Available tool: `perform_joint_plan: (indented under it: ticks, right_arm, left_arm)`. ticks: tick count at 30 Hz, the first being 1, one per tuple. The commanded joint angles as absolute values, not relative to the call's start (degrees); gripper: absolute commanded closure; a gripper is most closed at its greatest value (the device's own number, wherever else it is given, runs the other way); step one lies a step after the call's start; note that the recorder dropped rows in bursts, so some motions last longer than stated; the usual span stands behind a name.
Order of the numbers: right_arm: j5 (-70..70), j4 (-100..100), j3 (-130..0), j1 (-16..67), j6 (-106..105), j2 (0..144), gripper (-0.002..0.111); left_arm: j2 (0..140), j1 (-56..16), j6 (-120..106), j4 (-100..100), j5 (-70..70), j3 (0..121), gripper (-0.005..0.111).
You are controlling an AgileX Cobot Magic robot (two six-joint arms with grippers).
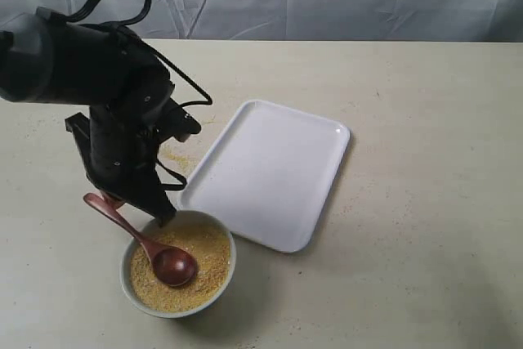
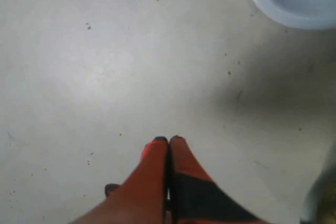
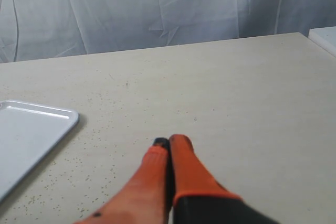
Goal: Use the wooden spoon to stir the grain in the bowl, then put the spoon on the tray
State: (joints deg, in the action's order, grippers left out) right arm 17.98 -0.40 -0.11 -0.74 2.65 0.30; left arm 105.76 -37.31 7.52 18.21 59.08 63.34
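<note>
The left arm (image 1: 73,63) bends steeply down at the rim of the bowl (image 1: 219,284). The left gripper (image 2: 168,141) is pressed together just beside the raised handle of the wooden spoon (image 1: 155,252); a grip cannot be told. The scoop lies in the grain (image 1: 208,255), and the tray (image 1: 270,169) sits just beside the bowl. The right gripper (image 3: 169,141), tips together, hangs over the table (image 1: 409,202).

Obstruction: black left robot arm (image 1: 114,112) overhangs the far-left rim of the small round white bowl (image 1: 230,267). A dark reddish-brown wooden spoon (image 1: 135,233) juts left from it. The flat white rectangular tray (image 1: 270,173) crowds its far-right. Open: beige table (image 1: 425,202) right of the tray, and the bowl's near side.
</note>
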Motion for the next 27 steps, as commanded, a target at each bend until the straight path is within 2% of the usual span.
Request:
perform_joint_plan:
  ticks: [1, 6, 16, 22, 27]
  right_arm:
    - [17.44, -0.34, 0.0, -0.58, 2.58, 0.0, 0.108]
    - [17.44, -0.34, 0.0, -0.58, 2.58, 0.0, 0.108]
    - [17.44, -0.34, 0.0, -0.58, 2.58, 0.0, 0.108]
    - [17.44, -0.34, 0.0, -0.58, 2.58, 0.0, 0.108]
    - [17.44, -0.34, 0.0, -0.58, 2.58, 0.0, 0.108]
  left_arm:
    - [104.38, -37.57, 9.26, 17.95, 60.26, 63.49, 0.107]
    - [102.03, -37.12, 16.49, 23.03, 60.9, 63.49, 0.107]
    - [97.91, -35.5, 16.34, 22.87, 58.31, 62.63, 0.107]
    - [85.66, -35.18, 17.48, 21.19, 49.92, 62.34, 0.107]
    - [71.66, -29.92, 18.19, 11.05, 39.62, 57.27, 0.107]
